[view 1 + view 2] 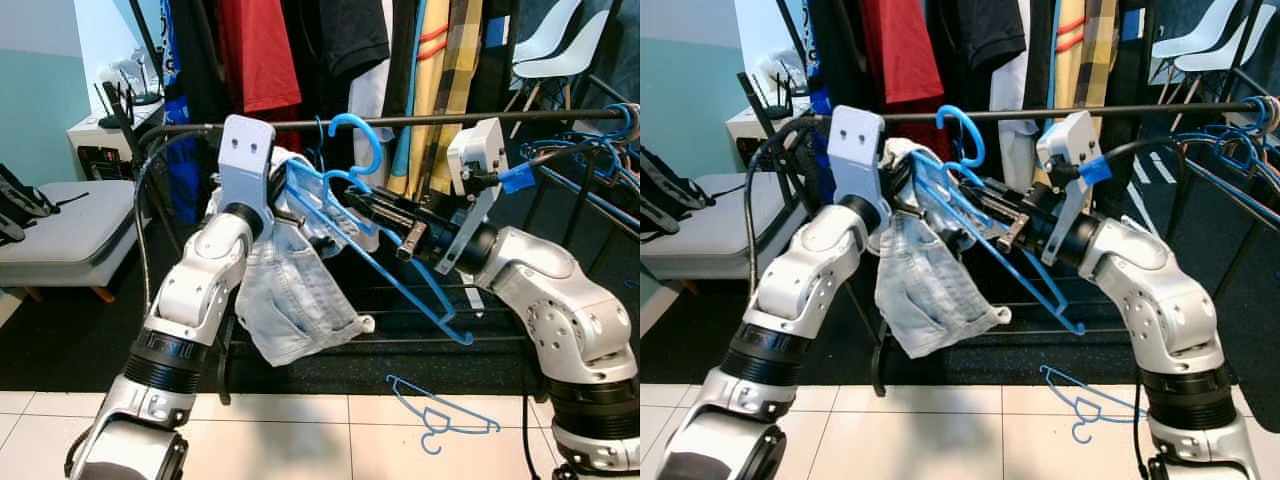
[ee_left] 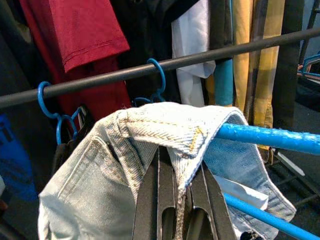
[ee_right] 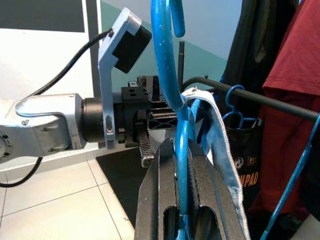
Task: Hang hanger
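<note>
Black fingers of the right gripper (image 1: 990, 215) are clamped on the neck of a blue hanger (image 1: 400, 275), just under its hook; the right wrist view shows the blue shaft pinched between the two fingers (image 3: 165, 200). Left gripper (image 1: 912, 200) is closed on the waistband of a pale denim garment (image 1: 290, 295); the left wrist view shows its fingers (image 2: 160, 200) gripping the folded denim edge. Both grippers are in front of the robot, about a hand's width apart.

Hanger: bright blue plastic, thin, hook curled upward, hook tip just below the rail and not over it. One arm runs through the denim, the other slants down toward the right arm. Denim is draped over the hanger and hangs bunched below the left gripper.

Dark horizontal rail (image 1: 420, 122) of the clothes rack runs just behind the hook. More blue hooks already sit on the rail, seen in the left wrist view (image 2: 47, 100). Behind it hang a red shirt (image 1: 255, 50), dark clothes and a yellow checked piece (image 1: 440, 80). Another blue hanger (image 1: 440, 415) lies on the tiled floor (image 1: 300, 440) near the right arm. Grey cushioned seat (image 1: 70, 225) on the robot's left.
</note>
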{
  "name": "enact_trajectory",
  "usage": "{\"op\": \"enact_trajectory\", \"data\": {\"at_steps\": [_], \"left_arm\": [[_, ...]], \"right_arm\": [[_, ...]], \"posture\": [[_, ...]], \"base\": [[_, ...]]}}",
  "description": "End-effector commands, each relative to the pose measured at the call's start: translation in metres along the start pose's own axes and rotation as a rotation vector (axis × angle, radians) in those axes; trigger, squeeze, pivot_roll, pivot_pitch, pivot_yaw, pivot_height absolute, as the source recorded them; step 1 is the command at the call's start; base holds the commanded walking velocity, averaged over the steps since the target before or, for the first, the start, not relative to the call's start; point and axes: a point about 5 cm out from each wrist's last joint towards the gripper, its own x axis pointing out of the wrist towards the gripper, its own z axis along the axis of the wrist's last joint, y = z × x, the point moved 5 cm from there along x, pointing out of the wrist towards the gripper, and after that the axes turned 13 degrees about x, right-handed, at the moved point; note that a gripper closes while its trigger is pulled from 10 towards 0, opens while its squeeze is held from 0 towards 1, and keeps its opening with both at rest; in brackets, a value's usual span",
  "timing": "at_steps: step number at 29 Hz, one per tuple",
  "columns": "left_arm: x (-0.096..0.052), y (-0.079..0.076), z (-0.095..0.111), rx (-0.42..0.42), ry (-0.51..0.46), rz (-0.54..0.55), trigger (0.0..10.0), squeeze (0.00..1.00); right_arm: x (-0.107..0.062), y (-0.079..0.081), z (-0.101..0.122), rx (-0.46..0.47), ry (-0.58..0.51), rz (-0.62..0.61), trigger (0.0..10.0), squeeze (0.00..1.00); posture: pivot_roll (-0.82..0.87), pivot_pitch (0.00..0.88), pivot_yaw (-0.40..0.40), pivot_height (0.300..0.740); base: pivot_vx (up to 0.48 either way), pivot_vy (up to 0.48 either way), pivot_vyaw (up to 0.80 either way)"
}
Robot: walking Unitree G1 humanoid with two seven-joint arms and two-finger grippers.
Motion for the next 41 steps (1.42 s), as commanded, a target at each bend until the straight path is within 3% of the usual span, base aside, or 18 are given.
{"op": "enact_trajectory", "data": {"at_steps": [1, 6, 10, 11, 16, 17, 19, 20, 23, 24, 30, 31, 32, 33, 38, 39, 40, 41], "left_arm": [[-0.002, 0.003, 0.000, 0.017, 0.007, -0.001, 0.0, 0.00], [-0.003, -0.001, 0.002, 0.041, 0.004, -0.023, 0.0, 0.00], [-0.003, -0.019, 0.018, 0.061, -0.051, -0.100, 0.8, 0.00], [-0.003, -0.029, 0.027, 0.087, -0.082, -0.147, 1.6, 0.00], [-0.005, -0.043, 0.040, 0.144, -0.121, -0.211, 1.7, 0.00], [-0.005, -0.043, 0.039, 0.180, -0.117, -0.218, 4.1, 0.00], [-0.006, -0.043, 0.037, 0.209, -0.111, -0.219, 4.1, 0.00], [-0.006, -0.043, 0.036, 0.218, -0.106, -0.221, 4.8, 0.00], [-0.006, -0.042, 0.035, 0.221, -0.103, -0.223, 4.8, 0.00], [-0.007, -0.045, 0.037, 0.207, -0.111, -0.236, 8.9, 0.00], [-0.009, -0.051, 0.038, 0.201, -0.115, -0.265, 9.3, 0.00], [-0.012, -0.059, 0.033, 0.214, -0.099, -0.305, 10.0, 0.00], [-0.012, -0.059, 0.033, 0.214, -0.099, -0.305, 10.0, 0.00], [-0.017, -0.069, 0.026, 0.224, -0.074, -0.350, 10.0, 0.00], [-0.020, -0.076, 0.021, 0.218, -0.056, -0.383, 10.0, 0.00], [-0.026, -0.090, 0.018, 0.193, -0.048, -0.442, 10.0, 0.13], [-0.026, -0.090, 0.018, 0.193, -0.048, -0.442, 10.0, 0.13], [-0.031, -0.103, 0.015, 0.179, -0.040, -0.499, 10.0, 1.00]], "right_arm": [[0.002, 0.003, 0.003, -0.023, -0.006, 0.013, 10.0, 0.00], [0.003, -0.002, 0.000, -0.033, 0.010, -0.016, 10.0, 0.00], [0.007, -0.011, -0.017, -0.025, 0.105, -0.086, 10.0, 0.00], [0.008, -0.012, -0.028, -0.014, 0.156, -0.108, 10.0, 0.00], [0.009, -0.011, -0.047, 0.010, 0.237, -0.130, 10.0, 0.00], [0.007, -0.013, -0.050, 0.015, 0.255, -0.144, 10.0, 0.00], [0.005, -0.015, -0.051, 0.016, 0.261, -0.155, 10.0, 0.00], [0.004, -0.017, -0.051, 0.017, 0.261, -0.167, 10.0, 0.00], [0.003, -0.019, -0.050, 0.018, 0.259, -0.175, 10.0, 0.00], [0.003, -0.021, -0.048, 0.016, 0.244, -0.187, 10.0, 0.00], [0.005, -0.024, -0.042, 0.017, 0.206, -0.204, 10.0, 0.00], [0.009, -0.027, -0.030, 0.016, 0.138, -0.228, 10.0, 0.00], [0.009, -0.027, -0.030, 0.016, 0.138, -0.228, 10.0, 0.00], [0.013, -0.028, -0.014, 0.019, 0.047, -0.236, 10.0, 0.00], [0.015, -0.028, 0.000, 0.027, -0.022, -0.239, 10.0, 0.00], [0.017, -0.027, 0.012, 0.032, -0.083, -0.229, 10.0, 0.00], [0.017, -0.027, 0.012, 0.032, -0.083, -0.229, 10.0, 0.00], [0.018, -0.024, 0.019, 0.043, -0.120, -0.212, 10.0, 0.00]], "posture": [[-0.13, 0.000, 0.054, 0.740], [-0.13, 0.000, 0.053, 0.740], [-0.13, 0.000, 0.052, 0.740], [-0.13, 0.000, 0.051, 0.740], [-0.13, 0.000, 0.053, 0.740], [-0.13, 0.000, 0.055, 0.740], [-0.13, 0.000, 0.055, 0.740], [-0.14, 0.000, 0.055, 0.740], [-0.14, 0.000, 0.055, 0.740], [-0.13, 0.000, 0.054, 0.740], [-0.13, 0.000, 0.054, 0.740], [-0.13, 0.000, 0.055, 0.740], [-0.13, 0.000, 0.055, 0.740], [-0.13, 0.000, 0.054, 0.740], [-0.13, 0.000, 0.054, 0.740], [-0.13, 0.000, 0.054, 0.740], [-0.13, 0.000, 0.054, 0.740], [-0.13, 0.000, 0.054, 0.740]], "base": [[0.000, 0.000, 0.00], [0.000, 0.000, 0.00], [0.000, 0.000, 0.00], [0.000, 0.000, 0.00], [0.000, 0.000, 0.00], [0.000, 0.000, 0.00], [0.000, 0.000, 0.00], [0.000, 0.000, 0.00], [0.000, 0.000, 0.00], [0.000, 0.000, 0.00], [0.000, 0.000, 0.00], [0.000, 0.000, 0.00], [0.000, 0.000, 0.00], [0.000, 0.000, 0.00], [0.000, 0.000, 0.00], [0.000, 0.000, 0.00], [0.000, 0.000, 0.00], [0.000, 0.000, 0.00]]}}
